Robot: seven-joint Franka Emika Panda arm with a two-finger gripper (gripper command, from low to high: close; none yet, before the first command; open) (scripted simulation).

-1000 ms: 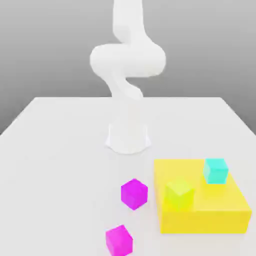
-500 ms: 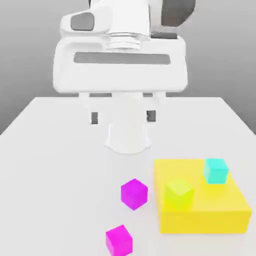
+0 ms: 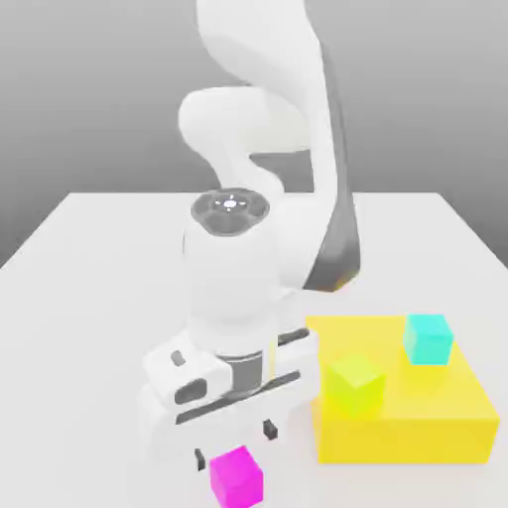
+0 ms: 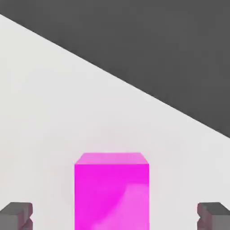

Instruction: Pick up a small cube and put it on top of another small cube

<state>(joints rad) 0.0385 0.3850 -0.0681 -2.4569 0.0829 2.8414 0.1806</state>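
So the gripper (image 3: 234,444) is hanging right over the magenta cube (image 3: 236,475) at the near edge of the white table (image 3: 89,258), jaws spread wide with nothing in them. In the hand view the magenta cube (image 4: 111,191) sits dead centre between the two dark fingertips (image 4: 16,214), with clear gaps on both sides, so the lineup looks decent.

The target, the cyan cube (image 3: 428,338), sits on the far right corner of the big yellow block (image 3: 402,397) in the exterior view, with a lime-green cube (image 3: 355,385) near the block's left front. The magenta cube is just off the yellow block's left side, down on the table.

The cube's faces look square to the fingers in the hand view, so closing should grip it flat on two sides. What I'd worry about: the carry has to climb onto the yellow block and pass the lime-green cube, so a low path could knock it. Stacking on such a small top leaves little room for error; any offset and it tips off.
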